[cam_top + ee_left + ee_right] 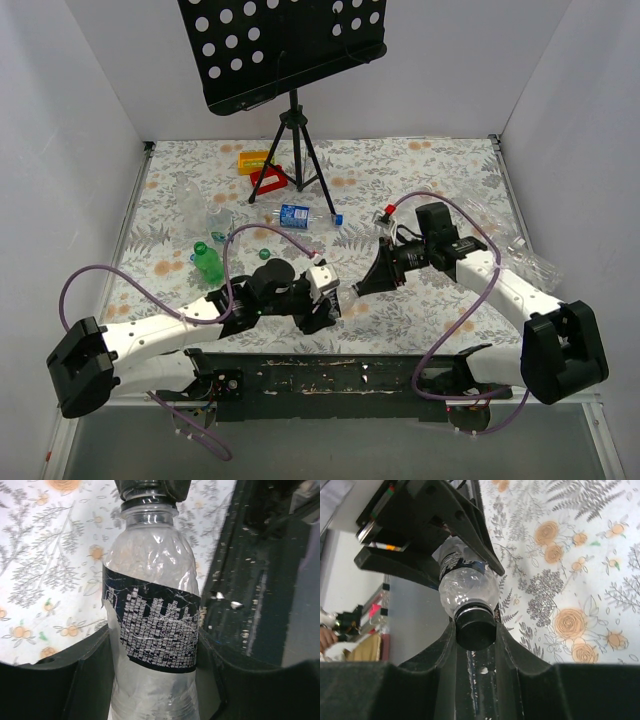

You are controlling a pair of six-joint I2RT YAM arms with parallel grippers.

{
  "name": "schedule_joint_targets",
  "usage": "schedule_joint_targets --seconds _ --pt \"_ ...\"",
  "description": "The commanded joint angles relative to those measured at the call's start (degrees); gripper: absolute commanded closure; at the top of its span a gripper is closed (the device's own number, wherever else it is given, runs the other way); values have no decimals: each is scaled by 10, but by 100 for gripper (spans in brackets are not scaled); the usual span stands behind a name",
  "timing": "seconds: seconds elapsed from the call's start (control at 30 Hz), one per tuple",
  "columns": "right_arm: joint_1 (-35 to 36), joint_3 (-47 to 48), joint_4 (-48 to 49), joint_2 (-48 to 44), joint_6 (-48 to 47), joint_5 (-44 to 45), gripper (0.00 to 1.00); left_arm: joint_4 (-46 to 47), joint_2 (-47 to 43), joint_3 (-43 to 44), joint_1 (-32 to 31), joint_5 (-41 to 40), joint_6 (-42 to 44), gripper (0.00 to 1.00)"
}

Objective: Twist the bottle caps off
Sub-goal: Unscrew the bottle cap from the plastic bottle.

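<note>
In the lower middle of the top view, near the front edge of the flower-patterned desk (420, 190), the two arms meet end to end with a clear bottle (150, 630) held sideways between them. The left jaws are closed partway onto its body, one finger on each side of its black label. The right jaws are shut tight on the black cap (476, 627), which sits on the bottle's neck, with a dark ring just behind it. In the right wrist view the cap lies at the centre, pinched between the two dark fingers, and the crumpled bottle runs up and away from it.

Further back on the desk, a green bottle (208, 263) stands at centre left. A blue-labelled bottle (294, 214) lies on its side, a blue cap (338, 218) at its right end. Behind these stand a black tripod (297, 150), a red block (268, 180) and a yellow block (252, 159).
</note>
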Motion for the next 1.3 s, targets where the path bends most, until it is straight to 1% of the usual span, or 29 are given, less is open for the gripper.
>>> schedule_joint_targets --seconds 0.0,0.07,0.1,0.13,0.17,0.2,0.23,0.27,0.3,0.33,0.43,0.47,0.5,0.57,0.7,0.87,0.93,1.07,1.1,1.13,1.23,1.27 --pt "8 57 -143 -28 -239 -97 99 27 -40 -13 23 90 -40 93" --pt "13 107 -277 -18 -414 -115 99 27 -48 -14 51 169 -65 93" --pt "17 133 -345 -10 -515 -114 99 30 -48 -17 70 227 -82 93" --pt "21 163 -425 1 -620 -110 99 36 -48 -19 85 284 -100 93" --pt "22 188 -505 12 -743 -106 99 54 -46 -20 99 331 -116 93" --pt "24 214 -566 26 -848 -100 99 64 -41 -22 108 378 -134 93" --pt "23 231 -609 35 -914 -90 99 71 -35 -22 115 408 -144 93" --pt "23 239 -608 33 -937 -68 99 79 -29 -23 120 442 -157 93" --pt "23 235 -583 21 -946 -53 99 90 -22 -23 124 472 -169 93" --pt "23 221 -525 4 -929 -27 99 91 -14 -22 126 491 -172 93" --pt "33 142 -303 -65 -795 64 99 73 3 -9 129 495 -158 93" --pt "36 122 -253 -82 -777 82 99 58 7 -4 129 485 -146 93" --pt "35 114 -230 -92 -769 92 99 44 7 0 129 473 -132 93" --pt "35 123 -241 -88 -760 99 99 8 10 11 129 439 -104 93" --pt "36 103 -220 -98 -728 96 99 -30 14 21 129 355 -67 93" --pt "36 82 -191 -97 -656 73 99 -37 7 16 129 262 -47 92" --pt "35 71 -169 -98 -625 66 98 -37 4 14 129 246 -43 92" --pt "35 57 -138 -92 -577 54 93 -38 -1 12 127 227 -41 91" --pt "35 55 -129 -88 -565 50 91 -37 0 12 126 225 -41 91" --pt "34 55 -127 -85 -554 49 87 -38 -1 12 125 221 -40 91" --pt "34 51 -105 -82 -512 50 60 -37 2 11 119 212 -37 91" --pt "34 50 -99 -83 -503 50 54 -37 1 10 118 207 -36 91"
